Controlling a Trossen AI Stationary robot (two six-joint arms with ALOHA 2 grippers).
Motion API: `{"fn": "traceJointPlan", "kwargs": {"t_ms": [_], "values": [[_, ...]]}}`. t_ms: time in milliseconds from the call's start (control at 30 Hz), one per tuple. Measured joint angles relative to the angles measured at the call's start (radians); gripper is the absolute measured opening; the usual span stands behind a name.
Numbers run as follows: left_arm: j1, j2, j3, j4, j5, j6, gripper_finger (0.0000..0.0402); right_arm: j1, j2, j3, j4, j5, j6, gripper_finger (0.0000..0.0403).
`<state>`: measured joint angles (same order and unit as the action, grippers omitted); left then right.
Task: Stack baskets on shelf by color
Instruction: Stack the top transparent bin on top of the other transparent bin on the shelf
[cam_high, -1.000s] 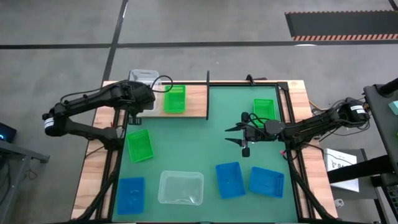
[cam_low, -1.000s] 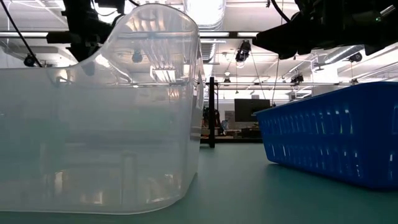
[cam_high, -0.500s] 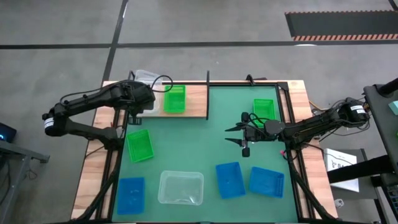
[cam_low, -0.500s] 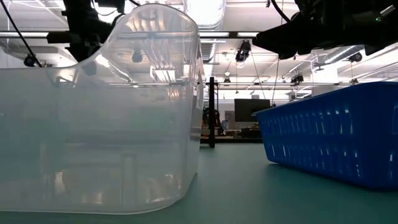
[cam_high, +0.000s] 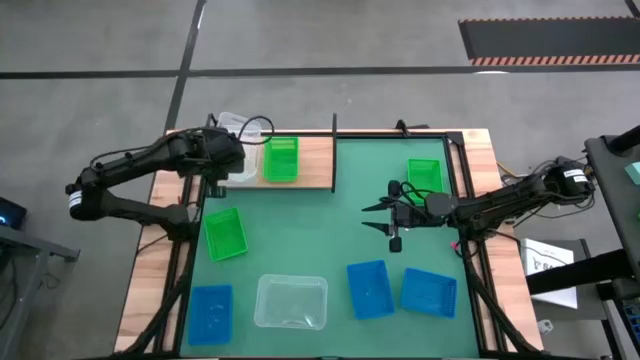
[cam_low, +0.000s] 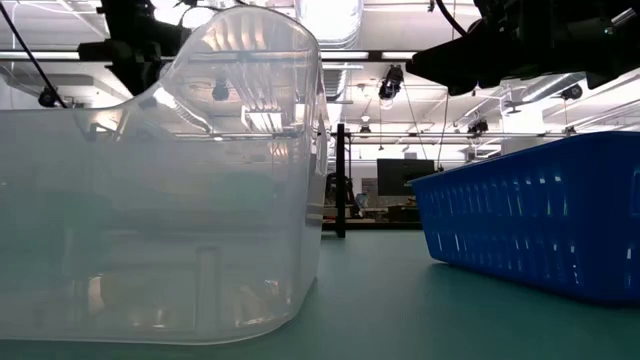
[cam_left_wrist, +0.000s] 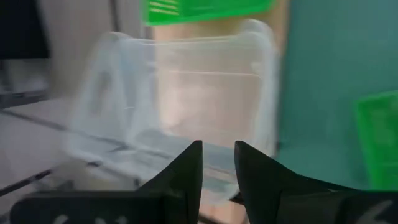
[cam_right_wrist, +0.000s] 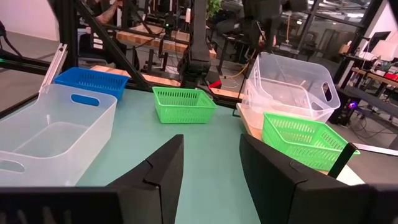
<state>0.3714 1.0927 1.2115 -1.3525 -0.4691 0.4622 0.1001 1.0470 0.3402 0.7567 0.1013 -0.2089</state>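
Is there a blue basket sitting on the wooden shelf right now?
No, the shelf carries only a green basket and a clear basket beside it, while the blue baskets all sit on the green mat.

My two arms are dark, nearly black, and so is each pincer: the left pincer and the right pincer. The mat on the surface is a flat teal green, framed by pale wood planks. The shelf is light wood with a thin black upright. On it sit a clear basket, milky and see-through, and a bright green basket with a fine lattice of slots. Two more green baskets match it. Three blue baskets are a strong royal blue, walls slotted in rows. The near clear basket is frosted and plain.
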Motion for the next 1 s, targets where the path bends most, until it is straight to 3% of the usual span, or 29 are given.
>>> {"fn": "traceJointPlan", "kwargs": {"t_ms": [233,467,767,1000], "values": [[0.003,-0.074,0.077,-0.022,-0.119,0.025,0.0070,0.000,0.000,0.000,0.000,0.000,0.005,0.0148],[0.047,-0.178,0.001,-0.043,-0.106,0.042,0.0015,0.000,0.000,0.000,0.000,0.000,0.007,0.0148],[0.055,-0.144,-0.145,0.034,-0.135,0.042,0.0001,0.000,0.000,0.000,0.000,0.000,0.003,0.0148],[0.056,-0.095,-0.173,0.038,-0.145,0.042,0.0001,0.000,0.000,0.000,0.000,0.000,0.007,0.0148]]}}
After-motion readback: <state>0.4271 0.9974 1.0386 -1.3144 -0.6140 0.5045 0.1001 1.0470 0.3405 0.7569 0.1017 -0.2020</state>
